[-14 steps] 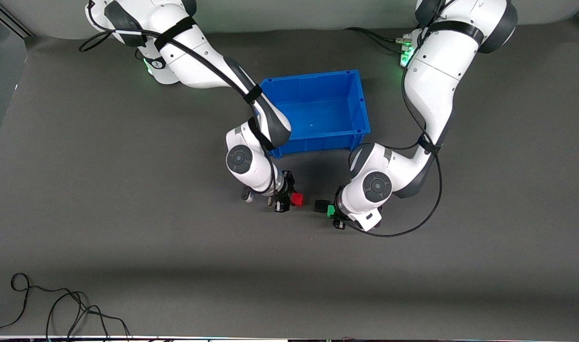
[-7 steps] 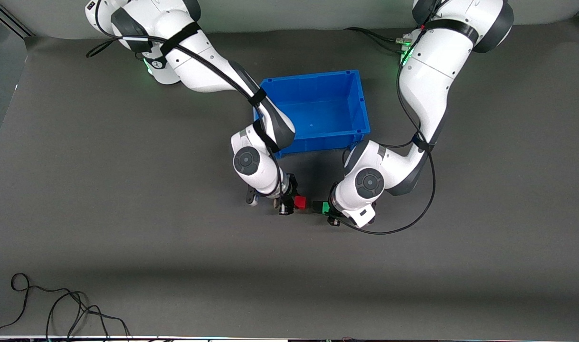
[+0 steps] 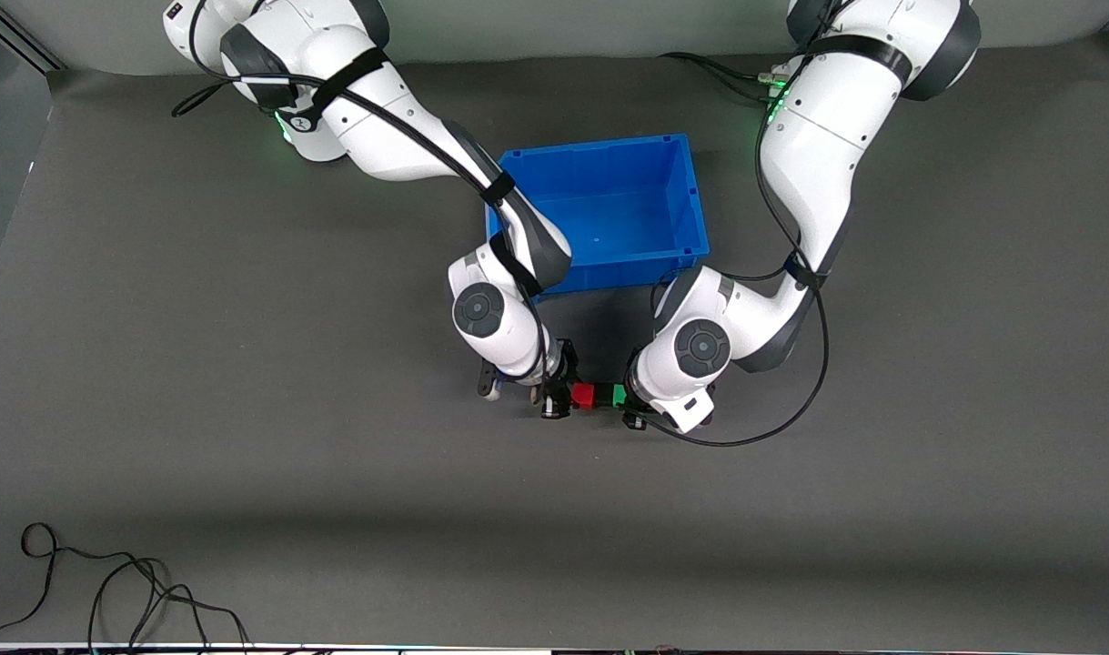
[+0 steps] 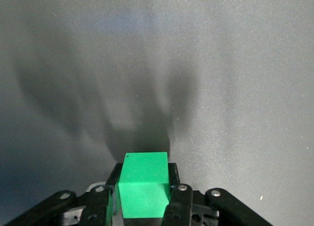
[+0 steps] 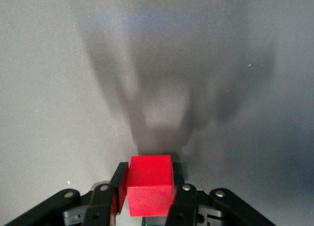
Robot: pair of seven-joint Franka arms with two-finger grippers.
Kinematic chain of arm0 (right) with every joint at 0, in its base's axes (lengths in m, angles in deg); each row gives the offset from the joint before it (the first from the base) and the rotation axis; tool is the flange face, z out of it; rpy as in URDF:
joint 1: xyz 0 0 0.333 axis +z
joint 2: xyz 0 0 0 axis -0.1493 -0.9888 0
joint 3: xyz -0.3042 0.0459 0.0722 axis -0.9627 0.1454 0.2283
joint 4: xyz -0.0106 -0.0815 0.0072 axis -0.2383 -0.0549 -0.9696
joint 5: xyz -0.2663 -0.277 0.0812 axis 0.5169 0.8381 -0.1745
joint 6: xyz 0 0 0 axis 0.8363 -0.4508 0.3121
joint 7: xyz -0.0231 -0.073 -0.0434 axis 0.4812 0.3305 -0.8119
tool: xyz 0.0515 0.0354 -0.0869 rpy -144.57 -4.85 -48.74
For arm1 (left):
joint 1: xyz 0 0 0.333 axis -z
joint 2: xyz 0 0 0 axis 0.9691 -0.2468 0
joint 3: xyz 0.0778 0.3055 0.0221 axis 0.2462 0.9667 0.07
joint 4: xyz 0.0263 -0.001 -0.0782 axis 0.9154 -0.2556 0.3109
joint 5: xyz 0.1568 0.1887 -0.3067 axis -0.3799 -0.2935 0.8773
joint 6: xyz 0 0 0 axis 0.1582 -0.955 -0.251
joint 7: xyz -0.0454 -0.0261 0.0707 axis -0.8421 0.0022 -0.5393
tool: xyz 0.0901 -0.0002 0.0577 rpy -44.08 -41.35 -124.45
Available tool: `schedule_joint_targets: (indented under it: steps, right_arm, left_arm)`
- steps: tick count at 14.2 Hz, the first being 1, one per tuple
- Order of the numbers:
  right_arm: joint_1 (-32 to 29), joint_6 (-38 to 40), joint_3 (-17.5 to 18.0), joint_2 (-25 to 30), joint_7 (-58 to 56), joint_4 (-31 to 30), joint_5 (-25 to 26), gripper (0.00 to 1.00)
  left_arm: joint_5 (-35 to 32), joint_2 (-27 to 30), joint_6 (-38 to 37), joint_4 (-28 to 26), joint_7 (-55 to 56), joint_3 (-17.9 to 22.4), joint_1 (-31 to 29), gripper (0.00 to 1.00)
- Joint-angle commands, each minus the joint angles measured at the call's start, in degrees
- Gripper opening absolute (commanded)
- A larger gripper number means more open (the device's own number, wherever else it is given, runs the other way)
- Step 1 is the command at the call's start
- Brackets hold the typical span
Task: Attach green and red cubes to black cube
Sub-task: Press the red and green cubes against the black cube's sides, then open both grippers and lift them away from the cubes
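In the front view the red cube (image 3: 582, 395), the black cube (image 3: 602, 398) and the green cube (image 3: 619, 395) form a tight row on the mat, with the black one in the middle, nearer the front camera than the blue bin. My right gripper (image 3: 565, 396) is shut on the red cube (image 5: 149, 184). My left gripper (image 3: 630, 400) is shut on the green cube (image 4: 144, 186). Each wrist view shows its cube between the black fingers, low over the mat. The black cube is hidden in both wrist views.
An empty blue bin (image 3: 609, 146) stands between the two arms, farther from the front camera than the cubes. A loose black cable (image 3: 108, 591) lies at the mat's near corner toward the right arm's end.
Both grippers moved toward each other. The left pushed the green and black cubes along; the right brought the red cube in. The gap between red and black has closed.
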Motion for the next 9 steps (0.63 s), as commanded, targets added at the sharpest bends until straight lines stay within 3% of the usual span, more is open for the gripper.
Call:
schedule_joint_targets:
  steps: [1,2,3,7,9]
  right_arm:
    - [0.74,-0.31,-0.60,-1.80,1.05,2.64,1.79,0.51]
    - [0.74,-0.23,-0.60,-1.80,1.14,2.63,1.89,0.90]
    - [0.74,-0.31,-0.60,-1.71,1.05,2.72,2.06,1.00]
    - [-0.05,1.08,-1.21,1.79,-3.33,2.20,5.65,1.00]
    - [-0.84,8.78,-2.79,5.04,-9.64,2.11,8.73,1.00]
  left_arm:
    - [0.29,0.60,0.16,0.12,0.88,0.63,1.21,0.87]
    - [0.12,0.77,-0.53,0.65,0.71,0.72,1.38,1.00]
    - [0.03,1.38,-0.97,0.74,0.45,0.72,1.03,1.00]
    - [-2.87,5.42,-5.97,0.83,-4.72,1.25,-3.78,1.00]
    - [-3.84,9.28,-12.98,0.56,-14.27,1.07,-8.79,1.00]
